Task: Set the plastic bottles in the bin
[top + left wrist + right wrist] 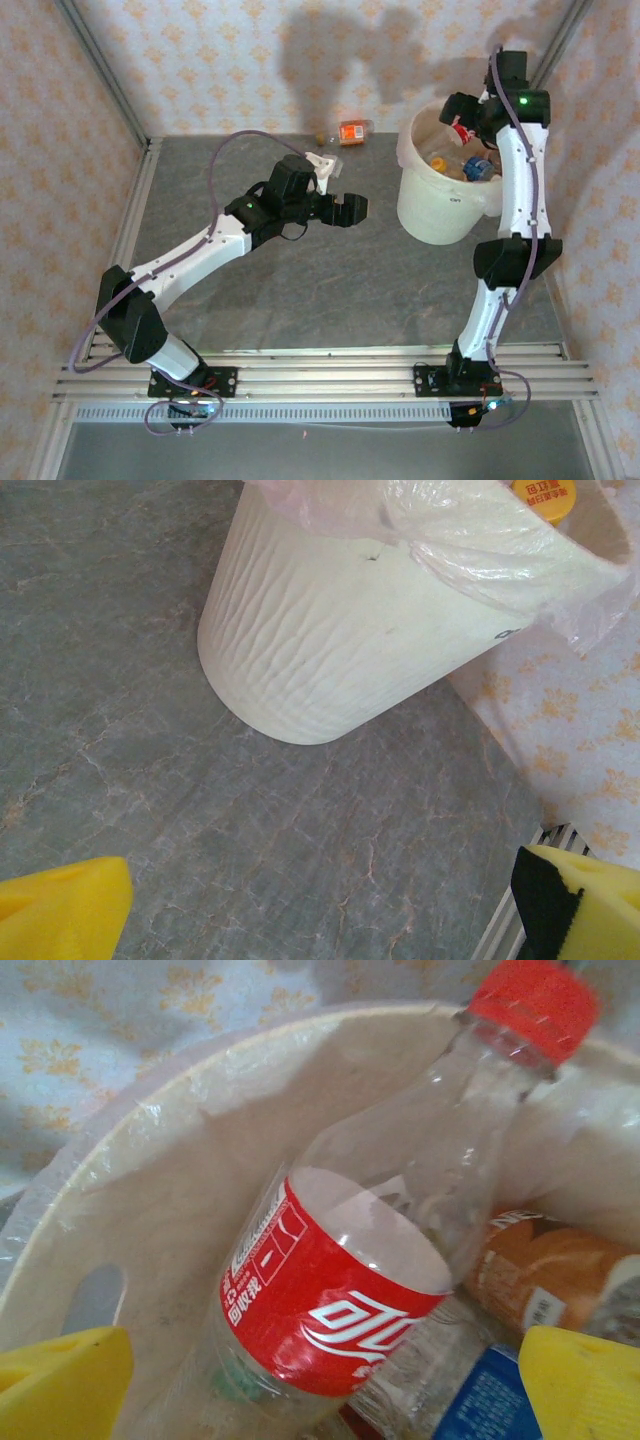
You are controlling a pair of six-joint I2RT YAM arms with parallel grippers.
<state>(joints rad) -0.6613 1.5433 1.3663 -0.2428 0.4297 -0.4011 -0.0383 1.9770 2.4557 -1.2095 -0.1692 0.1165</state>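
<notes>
My right claw hangs over the bin, jaws spread wide and gripping nothing. 1 red-labelled bottle leans tilted inside the bin, clear of both my pads, with an orange-labelled bottle beside it. My left claw, equally wide open and empty, sits just left of the bin. 1 orange bottle lies on the table, beyond the bin's left side.
</notes>
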